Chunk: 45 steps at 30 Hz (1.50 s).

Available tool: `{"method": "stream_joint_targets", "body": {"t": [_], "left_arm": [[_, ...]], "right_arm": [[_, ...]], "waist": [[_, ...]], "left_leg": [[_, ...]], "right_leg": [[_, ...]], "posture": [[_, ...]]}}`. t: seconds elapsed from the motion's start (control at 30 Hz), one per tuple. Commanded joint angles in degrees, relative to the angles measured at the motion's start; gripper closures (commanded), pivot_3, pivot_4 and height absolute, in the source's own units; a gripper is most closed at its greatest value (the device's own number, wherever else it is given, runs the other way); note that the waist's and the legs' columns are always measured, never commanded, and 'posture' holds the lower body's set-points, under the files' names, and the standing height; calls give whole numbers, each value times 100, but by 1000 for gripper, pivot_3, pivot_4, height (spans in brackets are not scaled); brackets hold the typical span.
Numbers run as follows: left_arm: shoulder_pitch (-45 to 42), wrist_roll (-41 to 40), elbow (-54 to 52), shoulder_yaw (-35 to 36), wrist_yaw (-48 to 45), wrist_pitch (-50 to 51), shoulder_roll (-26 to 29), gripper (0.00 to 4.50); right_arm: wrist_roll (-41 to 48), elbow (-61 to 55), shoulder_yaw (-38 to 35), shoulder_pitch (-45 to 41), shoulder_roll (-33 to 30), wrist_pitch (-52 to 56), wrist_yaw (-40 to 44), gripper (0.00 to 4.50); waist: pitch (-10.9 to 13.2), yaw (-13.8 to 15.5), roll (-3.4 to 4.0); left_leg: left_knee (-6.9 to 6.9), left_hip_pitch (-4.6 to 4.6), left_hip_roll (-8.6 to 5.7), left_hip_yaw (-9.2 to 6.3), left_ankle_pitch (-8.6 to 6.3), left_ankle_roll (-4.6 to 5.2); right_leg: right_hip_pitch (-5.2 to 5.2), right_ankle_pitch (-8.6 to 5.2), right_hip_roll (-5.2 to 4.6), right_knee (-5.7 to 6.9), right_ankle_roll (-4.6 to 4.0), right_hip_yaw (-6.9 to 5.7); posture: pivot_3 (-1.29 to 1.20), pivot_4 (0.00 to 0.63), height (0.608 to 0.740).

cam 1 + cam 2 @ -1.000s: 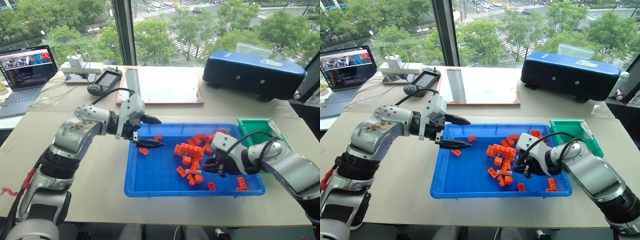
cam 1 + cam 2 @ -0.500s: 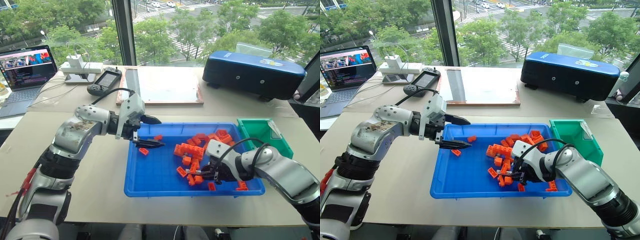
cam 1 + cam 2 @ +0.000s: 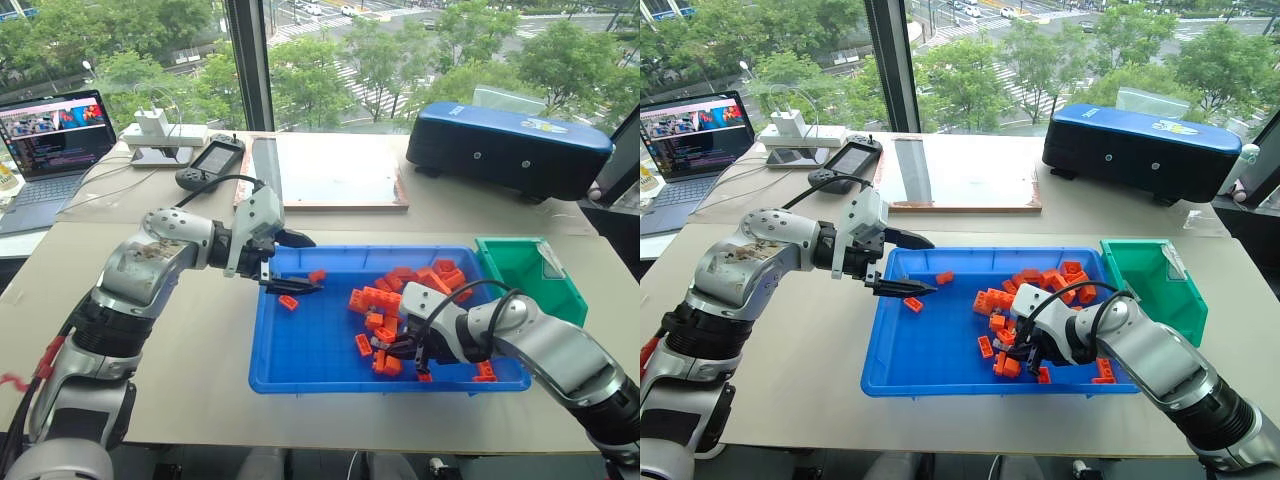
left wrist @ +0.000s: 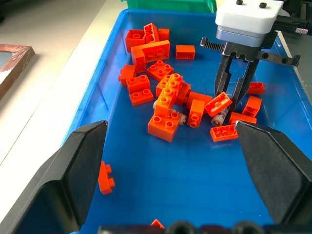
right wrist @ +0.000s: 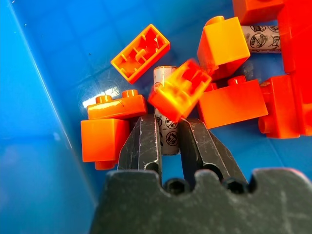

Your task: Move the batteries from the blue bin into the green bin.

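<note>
While the left gripper (image 3: 297, 264) hangs over the blue bin (image 3: 310, 350) at its far-left corner with its two black fingers spread wide and nothing between them, the right gripper (image 4: 233, 103) reaches down into the pile of orange bricks (image 3: 380, 300) toward the right half of the tray. Its fingers (image 5: 144, 141) stand close together on either side of a silver-grey battery (image 5: 168, 131), pinching the cylinder's near end; the battery lies flat on the blue floor, and a small orange brick (image 5: 180, 90) sits tilted across its top, just past the fingertips. A second battery (image 5: 261, 38) lies beside the first, partly covered by an orange block, with printed symbols showing on its casing. From the left wrist view the right gripper comes down nearly upright among the bricks, a tilted brick resting against its fingers and the round end of a battery (image 4: 218, 118) showing just beside them. A few loose bricks lie apart from the heap, one near the tray's left wall. The green bin (image 3: 530, 275) stands on the table touching the blue bin's far right corner; whether it holds any battery cannot be told. Behind the tray lie a flat board (image 3: 335, 170) and a dark navy case (image 3: 505, 145), with a laptop (image 3: 50, 140) at the far left
</note>
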Motion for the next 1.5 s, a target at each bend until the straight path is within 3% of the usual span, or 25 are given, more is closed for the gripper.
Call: {"method": "stream_joint_targets", "body": {"t": [0.03, 0.3, 0.4, 0.53, 0.73, 0.83, 0.87, 0.93, 1.1, 1.2, 1.33, 1.5], "left_arm": [[-166, -9, -52, 89, -38, -59, 29, 0], [-223, 5, 19, 48, -76, -101, -62, 0], [-233, 3, 49, 33, -88, -120, -108, 0], [-230, -39, 85, 35, -109, -107, -196, 0], [-231, -9, 108, 35, -130, -118, -242, 0], [-230, 9, 139, 12, -142, -140, -266, 0], [-234, 17, 148, 4, -150, -147, -266, 0], [-225, 22, 133, 11, -156, -145, -252, 0], [-132, 23, 60, 55, -153, -114, -152, 0], [-81, 12, 12, 70, -148, -102, -108, 0], [-63, 10, -6, 93, -94, -96, -95, 0], [-83, 33, 14, 98, -71, -116, -104, 0]], "right_arm": [[213, -317, -375, -120, -387, 39, 302, 4265], [795, -30, -1831, -326, -1236, 73, 761, 4265], [232, 1082, -2380, -213, -1840, -588, 657, 4265], [-373, 2148, -2559, 1, -2420, -1388, 548, 4265], [-997, 2944, -2435, -84, -2477, -1957, 244, 4265], [-1053, 3333, -2250, -241, -1967, -1976, 82, 4265], [-1169, 3432, -2147, -298, -1890, -2012, 20, 3256], [-1354, 3523, -2075, -407, -1849, -2048, -57, 2753], [-1412, 3374, -2065, -749, -1772, -2051, -51, 994], [-887, 2548, -2066, -871, -1519, -1804, 324, 77], [5, 1163, -1877, -916, -863, -1027, 595, 77], [-77, 647, -1082, -939, -81, -701, 221, 77]], "waist": [[0, 1, 0], [0, 7, 0], [0, 17, 0], [0, 33, 0], [0, -80, 4], [1, -115, 5], [1, -123, 5], [3, -123, 9], [11, -114, 29], [11, -118, 29], [11, -167, 29], [11, -84, 28]], "left_leg": [[0, 0, 0, 0, 0, 0], [0, 0, 2, 0, -1, 1], [0, 0, 1, 3, -1, 1], [0, -1, -4, 7, -1, 2], [-2, 1, 5, 15, -2, 3], [-3, 3, 7, 14, -2, 3], [-2, 3, 7, 13, -2, 3], [-2, 3, 5, 14, -2, 3], [-2, -1, 3, 15, -2, 3], [-2, 0, 3, 14, -2, 3], [-3, 1, 8, 10, -2, 3], [0, -2, 4, 5, -2, 3]], "right_leg": [[0, 0, 0, 0, 0, 0], [1, 0, 1, -2, 0, -1], [2, 0, 0, -4, 0, 1], [2, 0, -5, -7, 0, 2], [-4, 0, -2, -1, 0, 6], [-2, 0, -1, -2, 0, 5], [0, 0, 0, -3, 0, 4], [-1, 0, 0, -2, 0, 6], [-3, 0, -6, -3, 0, 6], [-2, 0, -5, -4, 0, 4], [-2, 0, 2, -2, 0, 4], [1, 0, -2, 1, 0, 3]], "posture": [[0, 150, 732], [0, 150, 732], [0, 150, 732], [0, 150, 732], [0, 150, 732], [0, 150, 732], [0, 150, 732], [0, 150, 732], [0, 150, 732], [0, 150, 732], [0, 150, 732], [0, 150, 732]]}}
